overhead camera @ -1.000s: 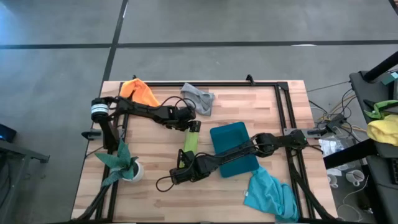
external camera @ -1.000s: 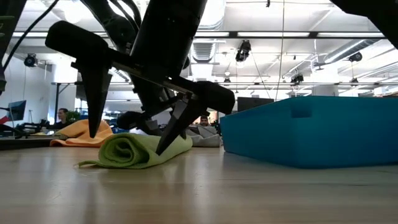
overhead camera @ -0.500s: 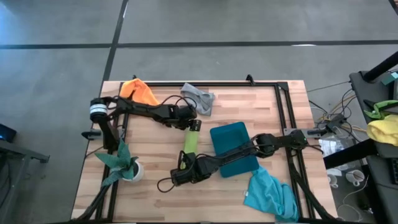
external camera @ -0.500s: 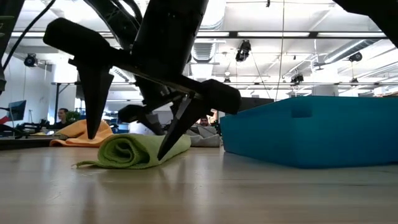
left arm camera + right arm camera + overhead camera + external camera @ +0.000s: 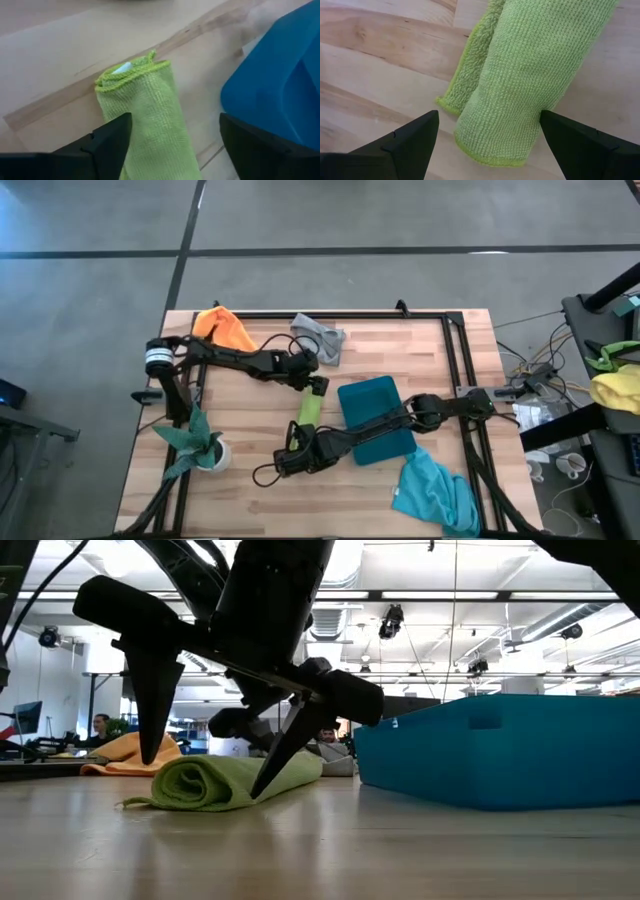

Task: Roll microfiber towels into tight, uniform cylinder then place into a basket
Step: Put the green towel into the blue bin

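Left gripper (image 5: 313, 387) opens up since a second ago, straddling the green roll's (image 5: 306, 408) far end; right gripper (image 5: 292, 448) straddles the near end, wide, on the bench (image 5: 250, 430).

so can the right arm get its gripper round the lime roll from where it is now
Probably yes. The right gripper sits at the near end of the lime green towel, fingers open either side of it, nothing between. The left gripper straddles the far end.

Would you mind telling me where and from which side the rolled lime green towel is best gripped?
Probably near each end of the lime green towel, from above, fingers straddling its width. It lies flat as a long roll beside the basket, so one middle grip might let it sag and unroll.
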Available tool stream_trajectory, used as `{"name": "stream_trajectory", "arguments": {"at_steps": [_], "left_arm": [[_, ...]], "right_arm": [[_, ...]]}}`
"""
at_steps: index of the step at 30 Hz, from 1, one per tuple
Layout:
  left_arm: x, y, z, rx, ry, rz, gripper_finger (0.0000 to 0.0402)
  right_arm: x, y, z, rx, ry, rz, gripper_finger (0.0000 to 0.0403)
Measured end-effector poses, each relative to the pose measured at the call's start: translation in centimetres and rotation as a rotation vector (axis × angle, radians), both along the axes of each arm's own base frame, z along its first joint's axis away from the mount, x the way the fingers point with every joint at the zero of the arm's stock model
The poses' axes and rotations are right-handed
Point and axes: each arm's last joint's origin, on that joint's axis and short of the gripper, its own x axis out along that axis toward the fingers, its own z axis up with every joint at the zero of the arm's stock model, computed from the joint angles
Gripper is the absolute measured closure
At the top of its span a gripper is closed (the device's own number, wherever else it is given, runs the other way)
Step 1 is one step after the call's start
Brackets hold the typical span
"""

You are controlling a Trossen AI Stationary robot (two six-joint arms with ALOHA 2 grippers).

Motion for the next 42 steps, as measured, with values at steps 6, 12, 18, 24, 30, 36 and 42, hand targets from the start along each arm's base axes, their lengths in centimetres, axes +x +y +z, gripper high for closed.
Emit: {"name": "stream_trajectory", "arguments": {"at_steps": [6, 12, 18, 24, 30, 36, 42], "left_arm": [[-0.6, 0.4, 0.8, 0.058, 0.062, 0.008, 0.0081], [-0.8, 0.4, 0.1, 0.068, 0.104, 0.058, 0.008], [-0.4, 0.2, -1.6, 0.023, 0.144, 0.047, 0.008], [0.0, -0.2, -1.7, 0.003, 0.118, 0.067, 0.008], [0.1, -0.9, -1.2, 0.046, 0.121, 0.08, 0.008], [0.6, -2.4, -2.0, 0.053, 0.125, 0.104, 0.008], [0.9, -2.6, -3.2, 0.047, 0.149, 0.117, 0.008]], "right_arm": [[0.0, 0.3, 0.0, -0.003, -0.006, 0.01, 0.0058], [-0.1, 0.9, -0.1, -0.019, -0.029, 0.04, 0.0058], [0.0, 0.9, -0.2, -0.024, -0.037, 0.036, 0.0058], [0.0, 0.9, -0.1, -0.025, -0.041, 0.041, 0.0058], [0.1, 0.8, 0.1, -0.027, -0.046, 0.048, 0.0058], [0.1, 0.9, 0.1, -0.026, -0.05, 0.052, 0.0058], [0.2, 0.9, 0.1, 0.019, -0.059, -0.032, 0.0058]]}}
